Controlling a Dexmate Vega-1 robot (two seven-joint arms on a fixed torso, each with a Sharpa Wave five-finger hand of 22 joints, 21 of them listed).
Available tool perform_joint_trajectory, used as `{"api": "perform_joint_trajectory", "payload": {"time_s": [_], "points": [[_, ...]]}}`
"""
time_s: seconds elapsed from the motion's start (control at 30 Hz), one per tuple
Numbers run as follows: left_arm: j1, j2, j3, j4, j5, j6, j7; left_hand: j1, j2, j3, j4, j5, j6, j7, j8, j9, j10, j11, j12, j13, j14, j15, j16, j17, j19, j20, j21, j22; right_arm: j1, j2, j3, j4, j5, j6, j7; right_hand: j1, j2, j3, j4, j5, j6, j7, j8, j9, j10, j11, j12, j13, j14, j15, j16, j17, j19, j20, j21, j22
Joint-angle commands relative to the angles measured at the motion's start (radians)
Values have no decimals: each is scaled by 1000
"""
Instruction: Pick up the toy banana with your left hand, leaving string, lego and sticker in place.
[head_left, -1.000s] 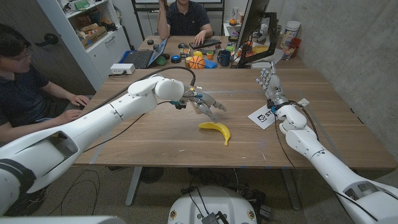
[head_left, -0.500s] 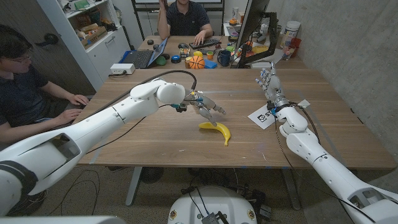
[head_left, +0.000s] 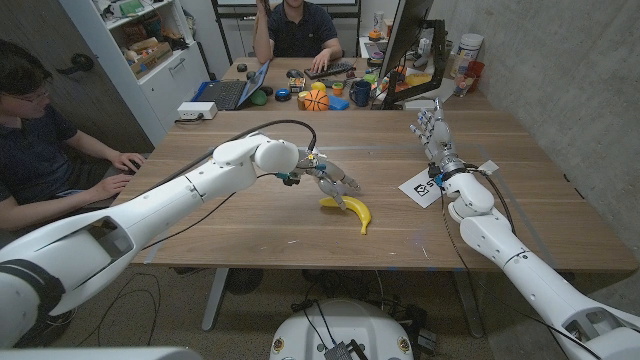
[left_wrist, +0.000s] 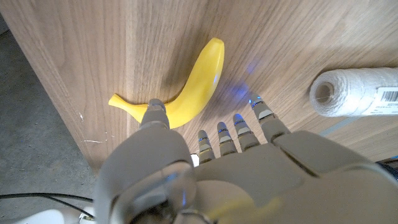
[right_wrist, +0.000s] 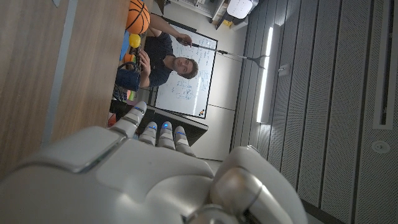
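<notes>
Left robot hand: the left robot hand (head_left: 330, 181) hovers just over the toy banana (head_left: 349, 209); fingers spread, holding nothing.
Left wrist view: shows fingers (left_wrist: 241, 133) apart above the toy banana (left_wrist: 186, 93), the thumb tip over its stem end; contact cannot be judged. A spool of white string (left_wrist: 354, 92) lies on the wood near the fingertips.
Toy banana: yellow, lying on its side on the bench (head_left: 250, 215), near the middle, towards the robot's edge.
Right robot hand: the right robot hand (head_left: 433, 135) is at the bench's right side, fingers pointing forward and slightly apart, empty. Just beside its wrist lies a white sticker (head_left: 420, 187) with dark print.
Right wrist view: the hand's back (right_wrist: 143, 180), a whiteboard (right_wrist: 183, 78), a ceiling light strip and a person.
Room: a second desk behind with a laptop (head_left: 228, 92), small basketball (head_left: 315, 100) and clutter; one person seated there, another at the left edge.
Hard to make out: sticker print is unreadable.
</notes>
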Motion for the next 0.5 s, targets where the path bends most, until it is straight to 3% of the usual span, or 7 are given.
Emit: {"api": "perform_joint_trajectory", "payload": {"time_s": [0.03, 0.37, 0.5], "points": [[-9, -15, 14, 46, 6, -24, 9, 11, -2, 9, -2, 2, 13, -4, 6, 6, 4, -6, 9, 4, 6, -6, 1, 6, 9, 0, 3, 2, 3, 12, -7, 1, -6, 14, 3, 11, -4, -3, 5, 5, 6, 1, 6, 5, 3, 2, 7, 4, -2, 1, 7, 3, 10, 2, 8, 6], [-12, -24, 20, 53, 15, -31, 20, 17, -3, 12, 1, 2, 29, -8, 12, 7, 10, -10, 12, 4, 8, -7, 1, 6, 9, 1, 3, 2, -4, 8, -2, -8, -7, 28, 5, 11, -4, -3, 5, 5, 6, 1, 6, 5, 3, 2, 7, 4, -2, 1, 7, 3, 10, 2, 7, 6], [-9, -24, 18, 52, 16, -36, 34, 27, 0, 18, 3, 2, 64, -20, 24, 9, 27, -25, 19, 4, 21, -14, 4, 5, 21, -2, 6, 2, -4, 10, -1, -4, -4, 33, 10, 11, -4, -4, 5, 5, 6, 1, 6, 5, 3, 2, 7, 4, -2, 1, 7, 3, 10, 3, 7, 6]]}}
